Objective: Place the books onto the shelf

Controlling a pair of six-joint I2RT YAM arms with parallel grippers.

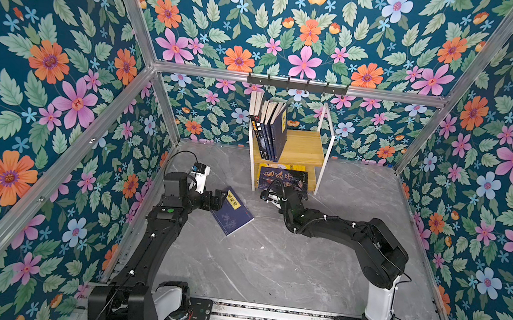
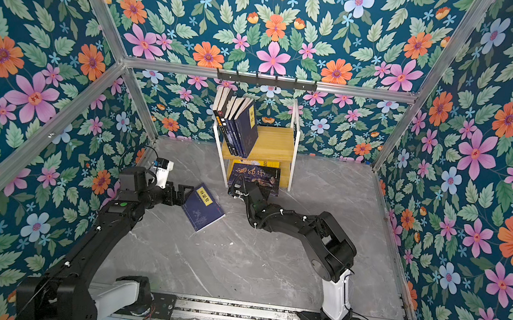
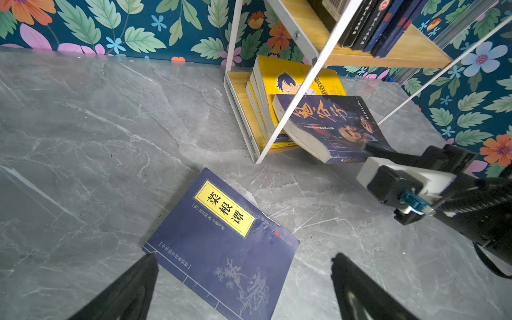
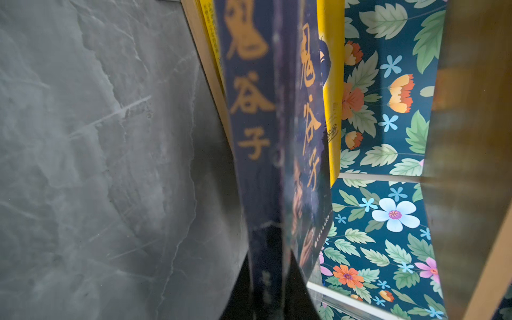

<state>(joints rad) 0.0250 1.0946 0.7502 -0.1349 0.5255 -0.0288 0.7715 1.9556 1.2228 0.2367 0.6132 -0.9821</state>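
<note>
A navy book with a yellow title label (image 1: 233,213) (image 3: 221,243) lies flat on the grey floor, left of the shelf (image 1: 304,147) (image 2: 276,143). My left gripper (image 1: 220,196) (image 3: 245,259) hangs open over its near end, one finger on each side. My right gripper (image 1: 272,198) (image 4: 270,266) is shut on the spine end of the dark purple-blue book (image 1: 282,181) (image 4: 257,138). That book rests partly in the lower tier, on a yellow book (image 3: 293,74), and sticks out at the front. Several books (image 1: 273,126) stand leaning on the upper board.
A black hook rail (image 1: 297,84) hangs on the back wall above the shelf. Flowered walls and aluminium frame bars (image 1: 120,109) close in the grey marble floor (image 1: 268,263) on three sides. The shelf's white frame posts (image 3: 291,94) stand close to the held book.
</note>
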